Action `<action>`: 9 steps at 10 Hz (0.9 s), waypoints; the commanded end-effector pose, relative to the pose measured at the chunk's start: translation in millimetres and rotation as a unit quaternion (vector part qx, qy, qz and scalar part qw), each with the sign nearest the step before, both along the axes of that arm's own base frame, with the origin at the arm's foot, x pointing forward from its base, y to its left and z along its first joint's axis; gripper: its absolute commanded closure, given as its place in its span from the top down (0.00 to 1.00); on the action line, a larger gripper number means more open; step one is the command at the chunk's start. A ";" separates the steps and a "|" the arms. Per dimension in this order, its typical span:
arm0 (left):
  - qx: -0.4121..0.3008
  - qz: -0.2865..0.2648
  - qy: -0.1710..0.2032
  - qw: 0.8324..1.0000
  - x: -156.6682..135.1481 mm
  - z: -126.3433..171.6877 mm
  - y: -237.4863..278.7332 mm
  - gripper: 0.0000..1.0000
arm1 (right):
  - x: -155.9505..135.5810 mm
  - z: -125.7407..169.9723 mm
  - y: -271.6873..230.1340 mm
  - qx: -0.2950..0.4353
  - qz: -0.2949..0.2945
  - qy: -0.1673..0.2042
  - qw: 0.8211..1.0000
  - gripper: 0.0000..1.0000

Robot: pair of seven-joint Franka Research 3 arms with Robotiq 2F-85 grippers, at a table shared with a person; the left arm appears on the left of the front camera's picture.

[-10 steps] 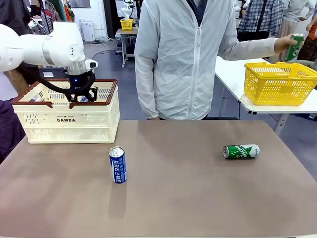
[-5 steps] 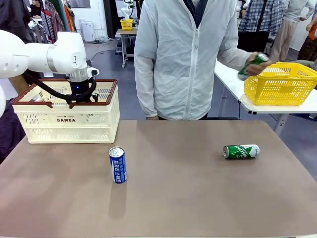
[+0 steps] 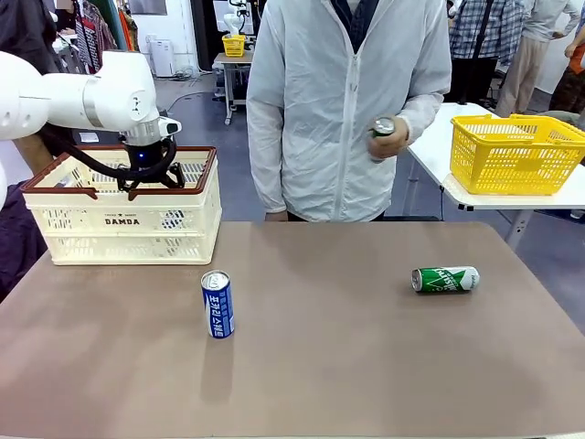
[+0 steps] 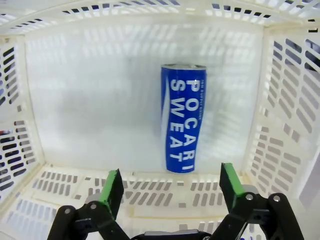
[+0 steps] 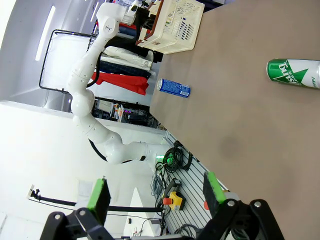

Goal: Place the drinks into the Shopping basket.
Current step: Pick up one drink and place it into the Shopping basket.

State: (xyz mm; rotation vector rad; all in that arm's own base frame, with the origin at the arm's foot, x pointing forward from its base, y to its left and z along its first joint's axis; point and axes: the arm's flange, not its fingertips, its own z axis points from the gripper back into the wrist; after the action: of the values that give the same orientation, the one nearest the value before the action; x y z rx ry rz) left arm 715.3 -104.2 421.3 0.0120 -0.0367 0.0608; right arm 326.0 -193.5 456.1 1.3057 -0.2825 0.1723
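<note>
The left gripper [image 4: 170,186] hangs inside the top of the Shopping basket [image 3: 128,224], which stands at the far left of the table [image 3: 347,375]. Its jaws stand wide apart. Nothing is between the green pads [image 4: 113,184] and they touch nothing. In the left wrist view a blue drink can [image 4: 182,125] lies on its side on the basket's floor below the spread fingers, clear of both of them, with its white lettering facing up. The slotted cream walls [image 4: 282,100] rise around it.

The right gripper [image 5: 154,192] is also spread wide and empty, held well above the table.

A second blue can [image 3: 218,305] stands upright on the table, near and a little right of the basket, apart from it. A green can [image 3: 445,279] lies on its side at the right of the table, well apart from the blue one. Both also show in the right wrist view: the blue can [image 5: 174,87] and the green can [image 5: 292,72].

At the far side stands a person, whose hand [image 3: 386,142] holds another can [image 3: 382,126] at chest height, above the table's far edge. A yellow mesh basket [image 3: 512,155] sits on a separate white table at the far right.
</note>
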 end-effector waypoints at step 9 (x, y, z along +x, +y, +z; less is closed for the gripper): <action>-0.409 -0.171 0.034 0.896 -247.6 183.3 184.5 1.00 | -2.5 2.8 -1.5 -0.004 0.009 -0.006 1.000 1.00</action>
State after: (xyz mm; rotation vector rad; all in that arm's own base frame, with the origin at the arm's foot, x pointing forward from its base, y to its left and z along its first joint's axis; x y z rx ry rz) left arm 508.1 55.8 638.0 -0.7582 -0.0157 -0.2793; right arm 326.4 -193.2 456.0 1.3060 -0.2809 0.1730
